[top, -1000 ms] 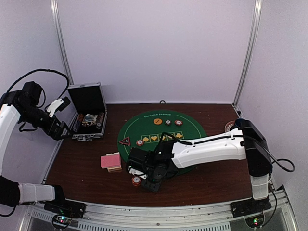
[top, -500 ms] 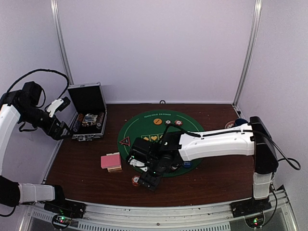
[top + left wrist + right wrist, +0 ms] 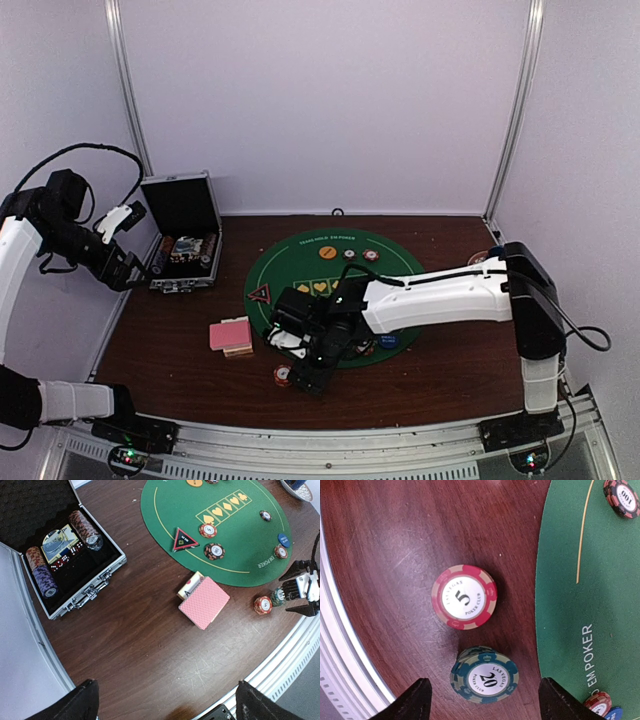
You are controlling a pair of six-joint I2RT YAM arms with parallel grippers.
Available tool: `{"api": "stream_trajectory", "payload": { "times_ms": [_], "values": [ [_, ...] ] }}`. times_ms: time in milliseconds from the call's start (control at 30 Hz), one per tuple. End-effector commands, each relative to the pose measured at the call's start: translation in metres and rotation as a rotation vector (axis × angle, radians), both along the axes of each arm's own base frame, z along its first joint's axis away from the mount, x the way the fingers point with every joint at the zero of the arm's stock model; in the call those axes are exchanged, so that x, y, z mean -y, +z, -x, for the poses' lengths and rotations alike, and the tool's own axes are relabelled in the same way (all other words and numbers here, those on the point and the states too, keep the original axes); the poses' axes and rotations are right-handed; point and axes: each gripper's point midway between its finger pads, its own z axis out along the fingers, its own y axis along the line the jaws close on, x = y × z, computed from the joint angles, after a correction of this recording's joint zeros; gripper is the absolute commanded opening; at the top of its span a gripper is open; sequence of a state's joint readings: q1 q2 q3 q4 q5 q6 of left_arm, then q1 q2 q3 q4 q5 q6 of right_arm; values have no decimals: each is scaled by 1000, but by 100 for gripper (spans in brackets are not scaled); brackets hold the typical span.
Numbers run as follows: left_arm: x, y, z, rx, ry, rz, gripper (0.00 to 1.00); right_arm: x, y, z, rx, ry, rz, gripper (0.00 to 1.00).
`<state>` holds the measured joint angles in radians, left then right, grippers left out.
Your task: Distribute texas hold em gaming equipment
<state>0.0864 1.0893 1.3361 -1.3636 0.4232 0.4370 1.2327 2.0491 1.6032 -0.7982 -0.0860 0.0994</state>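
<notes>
Wood table (image 3: 170,385), white walls (image 3: 330,100), green mat (image 3: 292,262), chips (image 3: 464,596)

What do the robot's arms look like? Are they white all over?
Not all over. The left arm and right arm have smooth white shells between chunky black joints. Thin black cables loop off both. The left gripper and right gripper are black, each with two dark fingers.

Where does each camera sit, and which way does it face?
Top external: high behind left arm and right arm, looking down at the table; both show.
Left wrist: up left, looking down on case and cards; left end effector shows.
Right wrist: low over 5 chip and 20 stack; right end effector shows.
Wrist views share those chips.
</notes>
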Motion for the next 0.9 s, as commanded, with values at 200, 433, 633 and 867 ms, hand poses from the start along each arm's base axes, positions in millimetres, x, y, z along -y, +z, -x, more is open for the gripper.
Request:
{"api": "stream_trajectory", "payload": {
  "times_ms": [200, 433, 633, 867],
  "values": [
    [-1, 9, -1, 33, -1, -7, 98, 1, -17, 3, -18, 14, 19, 68],
    [-2, 9, 0, 37, 0, -13, 98, 1, -24, 4, -29, 16, 31, 63],
    [-3, 10, -1, 39, 0, -15, 97, 1, -25, 4, -32, 15, 32, 60],
    [-3, 10, 0, 41, 1, -17, 98, -1, -20, 6, -29, 21, 17, 56]
  ]
}}
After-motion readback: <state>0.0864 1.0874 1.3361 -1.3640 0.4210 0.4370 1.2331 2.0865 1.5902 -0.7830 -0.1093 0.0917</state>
